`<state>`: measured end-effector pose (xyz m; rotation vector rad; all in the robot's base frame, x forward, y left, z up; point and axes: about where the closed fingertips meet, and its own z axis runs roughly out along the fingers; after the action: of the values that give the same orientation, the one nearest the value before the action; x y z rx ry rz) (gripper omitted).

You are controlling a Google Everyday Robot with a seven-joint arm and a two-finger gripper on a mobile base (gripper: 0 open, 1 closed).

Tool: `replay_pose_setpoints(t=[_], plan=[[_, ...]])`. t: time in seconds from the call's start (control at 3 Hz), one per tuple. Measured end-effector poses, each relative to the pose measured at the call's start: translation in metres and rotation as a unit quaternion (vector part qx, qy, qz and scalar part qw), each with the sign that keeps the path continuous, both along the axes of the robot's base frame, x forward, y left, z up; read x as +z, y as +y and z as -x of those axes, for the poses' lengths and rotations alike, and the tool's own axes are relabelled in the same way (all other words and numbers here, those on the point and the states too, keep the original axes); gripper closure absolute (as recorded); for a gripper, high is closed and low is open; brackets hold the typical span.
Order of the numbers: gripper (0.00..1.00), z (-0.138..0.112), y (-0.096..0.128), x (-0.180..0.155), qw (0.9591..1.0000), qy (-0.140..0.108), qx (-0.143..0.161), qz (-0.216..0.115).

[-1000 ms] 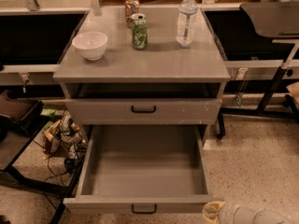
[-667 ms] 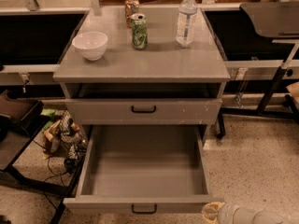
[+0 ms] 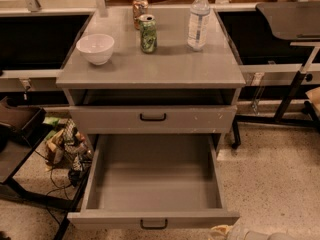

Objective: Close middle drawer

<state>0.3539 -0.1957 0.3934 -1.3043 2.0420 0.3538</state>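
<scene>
The middle drawer [image 3: 155, 184] is pulled far out of the grey cabinet [image 3: 150, 66]. It is wide, deep and empty, with a low front and a small black handle [image 3: 153, 224] at the bottom of the view. My gripper [image 3: 223, 231] shows only as a pale tip at the bottom edge, just below the drawer's front right corner, with the grey arm [image 3: 262, 235] behind it. It holds nothing that I can see. The lowest drawer is hidden under the open one.
Above is the taller drawer front [image 3: 152, 118] with white chips, standing slightly out. On the cabinet top are a white bowl [image 3: 95, 48], a green can [image 3: 148, 33], another can [image 3: 140, 6] and a water bottle [image 3: 198, 19]. Cables and clutter [image 3: 65, 149] lie on the floor at left. A black stand [image 3: 287, 96] is at right.
</scene>
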Motion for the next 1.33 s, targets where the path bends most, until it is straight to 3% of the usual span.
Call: replay_pose_setpoints(t=[0.33, 0.67, 1.0, 1.33], plan=[[1.00, 0.006, 0.019, -0.022, 0.9984, -0.015, 0.020, -0.051], [1.00, -0.002, 0.040, -0.043, 0.9936, -0.031, 0.043, -0.100], [1.00, -0.023, 0.063, -0.058, 0.9881, -0.044, 0.070, -0.130], [1.00, -0.035, 0.077, -0.063, 0.9851, -0.055, 0.081, -0.141]])
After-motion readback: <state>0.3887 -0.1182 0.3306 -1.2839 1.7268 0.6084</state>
